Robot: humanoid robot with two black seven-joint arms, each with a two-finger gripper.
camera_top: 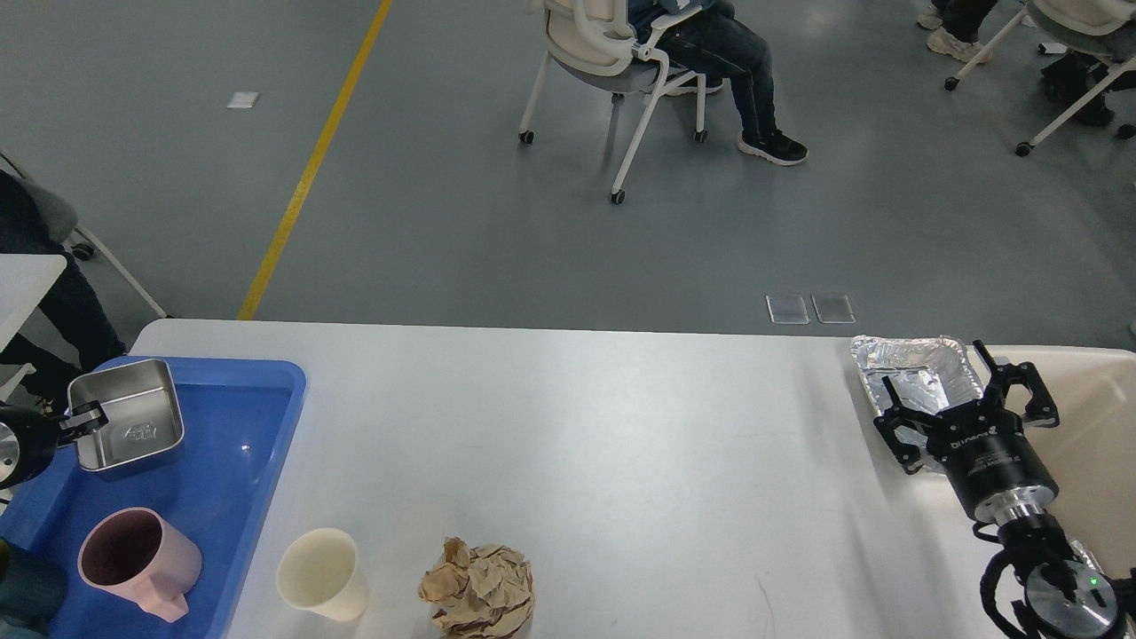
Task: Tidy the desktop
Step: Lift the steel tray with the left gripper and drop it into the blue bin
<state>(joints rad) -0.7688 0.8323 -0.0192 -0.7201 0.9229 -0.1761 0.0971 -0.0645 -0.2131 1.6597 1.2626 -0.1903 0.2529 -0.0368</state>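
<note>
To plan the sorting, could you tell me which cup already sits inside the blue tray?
The pink cup; the cream cup stands outside the blue tray, on the desktop.

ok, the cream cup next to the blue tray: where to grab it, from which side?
Take the cup by its rim from above, one finger inside. It stands upright, mouth open. The crumpled paper lies to its right and the tray to its left, so a side approach looks tight.

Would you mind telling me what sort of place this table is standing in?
Probably a robot lab or open test hall: a grey floor with a yellow line, people on wheeled chairs nearby, and a white desktop laid out with props.
</note>
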